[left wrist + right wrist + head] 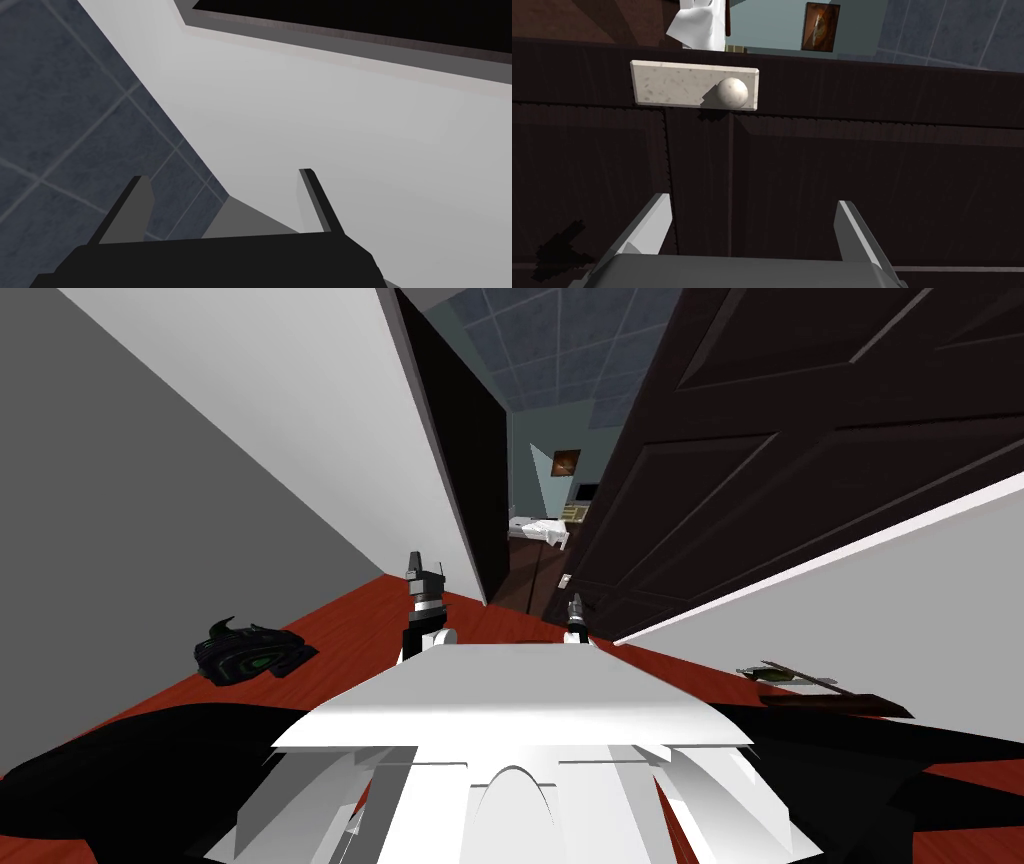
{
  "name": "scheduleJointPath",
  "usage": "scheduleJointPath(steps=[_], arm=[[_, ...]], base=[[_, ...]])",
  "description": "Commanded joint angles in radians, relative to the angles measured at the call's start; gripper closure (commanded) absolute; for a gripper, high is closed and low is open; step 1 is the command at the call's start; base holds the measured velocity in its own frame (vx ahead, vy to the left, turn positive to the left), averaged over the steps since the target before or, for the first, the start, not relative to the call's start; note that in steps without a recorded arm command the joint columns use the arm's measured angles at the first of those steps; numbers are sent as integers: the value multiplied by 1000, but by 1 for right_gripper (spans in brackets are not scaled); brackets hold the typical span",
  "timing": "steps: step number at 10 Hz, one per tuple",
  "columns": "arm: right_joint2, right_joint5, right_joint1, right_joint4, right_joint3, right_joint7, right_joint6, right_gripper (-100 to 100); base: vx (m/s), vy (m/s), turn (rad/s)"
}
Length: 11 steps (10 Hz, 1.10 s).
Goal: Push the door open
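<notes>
In the head view, you had the dark panelled door right of centre, standing ajar, with a narrow gap along its free edge that opened onto a room with a teal wall and a small picture. Your left gripper was raised over the red floor, close to the white wall on the gap's other side. Your right gripper was low and near the door's free edge. A dark object lay on the floor well off to the left. In the left wrist view, your left gripper had its fingers spread apart, with nothing between them. In the right wrist view, your right gripper was likewise released, blades wide and empty, pointed squarely at the door's dark panelling. Beyond the fingertips, a round pale knob sat on a pale speckled plate at the door's edge. Whether the blades touched the door, you could not tell.
</notes>
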<state>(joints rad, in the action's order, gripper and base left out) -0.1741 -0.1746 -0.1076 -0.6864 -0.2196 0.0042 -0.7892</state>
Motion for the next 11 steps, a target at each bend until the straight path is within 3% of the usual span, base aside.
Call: scheduleJointPath(steps=[1, 4, 5, 11], arm=[[-2, -9, -13, 44, -6, -4, -12, -100], [-7, -26, -46, 137, -19, -11, -36, -100], [-6, -22, -40, 118, -16, -10, -33, -100], [-5, -28, -39, 129, -25, -5, -40, -100]], base=[[95, -18, 112], [113, -43, 118], [52, -18, 28], [160, -74, 24]])
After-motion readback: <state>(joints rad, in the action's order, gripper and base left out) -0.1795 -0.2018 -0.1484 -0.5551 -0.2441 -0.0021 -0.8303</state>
